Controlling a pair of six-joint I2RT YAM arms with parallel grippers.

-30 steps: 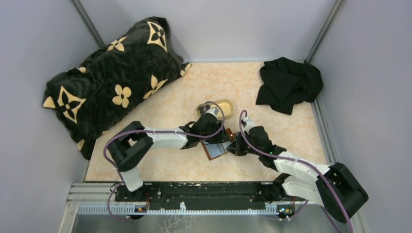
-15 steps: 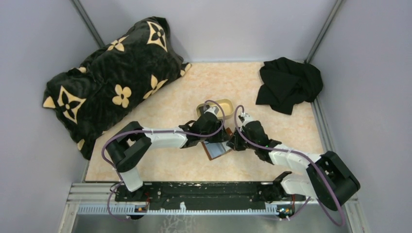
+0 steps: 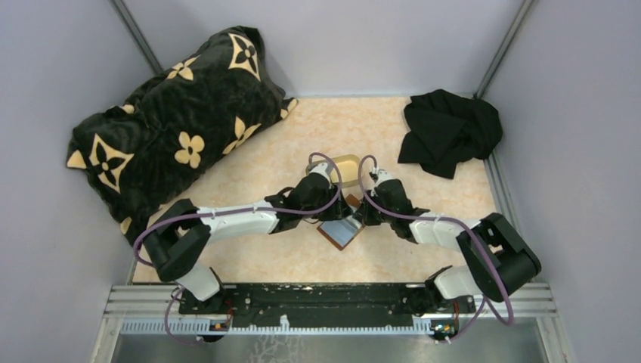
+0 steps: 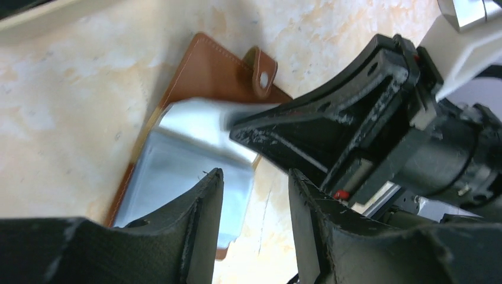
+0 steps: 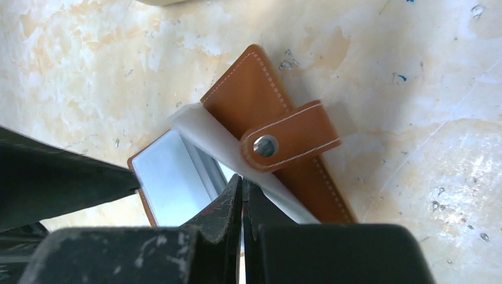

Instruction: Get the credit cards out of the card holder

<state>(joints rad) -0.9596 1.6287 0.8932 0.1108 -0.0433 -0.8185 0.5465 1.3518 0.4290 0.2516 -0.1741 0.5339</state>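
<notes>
The arm bases are bolted to a black rail (image 3: 317,314) at the near edge of the tabletop (image 3: 423,200), a marbled cream and peach surface.

Both arms are reached inward to the middle of the tabletop, where the holder (image 3: 340,231) lies flat and unfolded. Its pale inner panel faces up on the near side. Its brown flap lies on the far side, with the snap strap (image 5: 290,137) folded across it.

The left fingers (image 4: 208,204) are parted, with nothing seen between them. They are held over the near left part of the holder, and an edge of the pale panel and bare tabletop are seen through the gap.

The right fingers (image 5: 241,190) are clenched tight, with no gap at the tips. The tips are set at the fold of the holder, where the pale panel meets a whitish sheet (image 5: 204,131) that lies over the brown flap. Whether that sheet is a card, and whether anything thin is pinched, cannot be told. The two sets of fingers are close together over the holder.

Just beyond the holder, a tan oval tray (image 3: 349,157) is partly hidden by the wrists.

At the far left, a black pillow (image 3: 174,128) with cream flower marks is propped against the wall. At the far right corner, a crumpled black cloth (image 3: 450,134) lies on the tabletop. The tabletop is enclosed by plain grey walls (image 3: 340,38) on three sides.
</notes>
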